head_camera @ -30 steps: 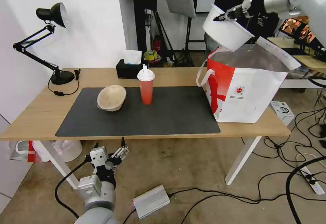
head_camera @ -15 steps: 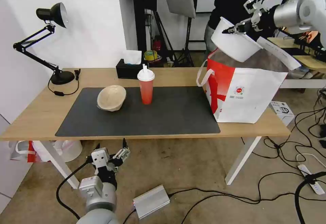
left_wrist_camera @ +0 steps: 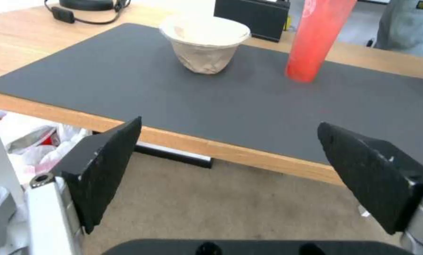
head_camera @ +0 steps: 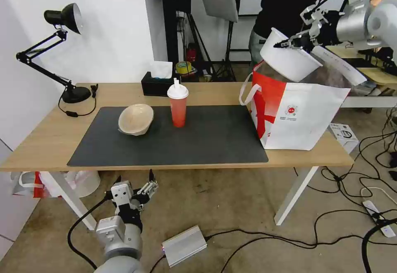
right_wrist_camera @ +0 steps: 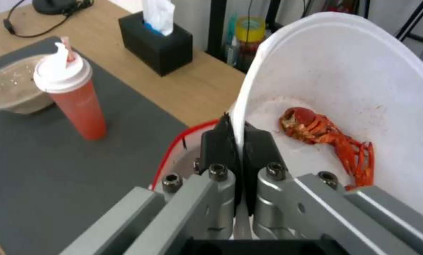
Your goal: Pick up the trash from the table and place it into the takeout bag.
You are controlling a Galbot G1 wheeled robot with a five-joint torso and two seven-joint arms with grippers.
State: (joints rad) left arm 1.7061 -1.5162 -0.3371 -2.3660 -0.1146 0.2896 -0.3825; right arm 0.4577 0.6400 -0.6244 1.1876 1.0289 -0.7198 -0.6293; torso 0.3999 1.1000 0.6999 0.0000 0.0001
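Wooden table (head_camera: 53,134): right gripper (head_camera: 289,42) jaws pinch round white bowl (head_camera: 289,60) rim; left gripper (head_camera: 134,184) jaws spread.

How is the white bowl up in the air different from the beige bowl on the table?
The white bowl is tilted, pinched at its rim by the right gripper over the takeout bag; the beige bowl rests on the mat, untouched. The white one looks wider and holds red scraps; the beige one looks empty. Both are round.
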